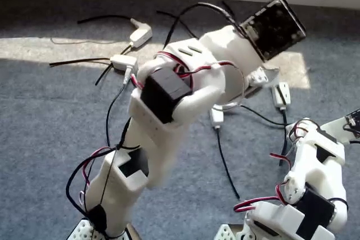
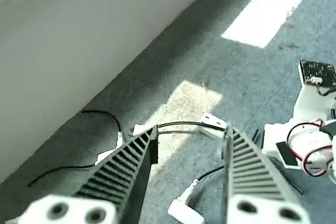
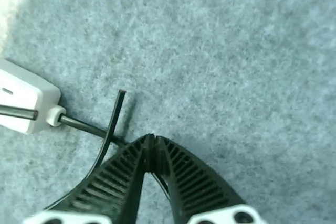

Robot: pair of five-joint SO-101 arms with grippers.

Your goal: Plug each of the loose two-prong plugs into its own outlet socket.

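In the left wrist view my left gripper point(image 2: 190, 136) hangs open above the grey carpet, with nothing between its ribbed fingers point(image 2: 126, 166). Beyond its tips lies a white outlet socket point(image 2: 212, 126) on a black cable, and nearer the camera a white two-prong plug point(image 2: 184, 211). My right gripper point(image 3: 153, 141) is shut, tips low over the carpet, and a black cable point(image 3: 89, 128) runs under them from a white socket block point(image 3: 23, 103). From above, the left arm point(image 1: 169, 99) stretches across the middle, with a plug point(image 1: 216, 117) and a socket point(image 1: 281, 95) beside its far end.
Two more white plug pieces point(image 1: 140, 35) point(image 1: 124, 62) with black cables lie at the back left of the carpet. A pale wall point(image 2: 79, 35) borders the far edge. The right arm point(image 1: 315, 161) stands at the front right. Loose cables point(image 1: 225, 161) cross the carpet between the arms.
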